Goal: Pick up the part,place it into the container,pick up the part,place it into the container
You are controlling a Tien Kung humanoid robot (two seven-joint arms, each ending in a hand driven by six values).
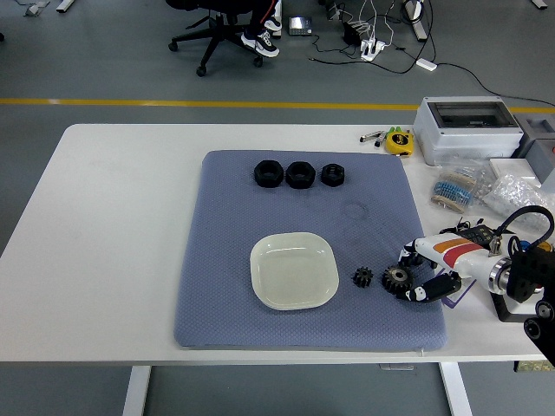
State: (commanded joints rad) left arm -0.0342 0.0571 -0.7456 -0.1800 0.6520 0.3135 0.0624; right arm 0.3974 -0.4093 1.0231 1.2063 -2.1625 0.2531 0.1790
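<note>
Two black gear parts lie on the blue-grey mat (225, 260): a small gear (362, 277) and a larger gear (396, 278) just to its right. The white square dish (294, 270) stands left of them and holds nothing. My right hand (411, 276) comes in from the right, low over the mat. Its fingers (408, 257) curl above the larger gear's right edge and its thumb (421, 293) lies below it. They bracket the gear with a gap left, and the gear rests on the mat. The left arm is out of view.
Three black nuts (300, 173) sit in a row at the mat's far edge. On the table's right stand a grey box (468, 128), a yellow tape measure (399, 140) and bags of small parts (460, 191). A seated person's feet (258, 39) show by an office chair beyond the table.
</note>
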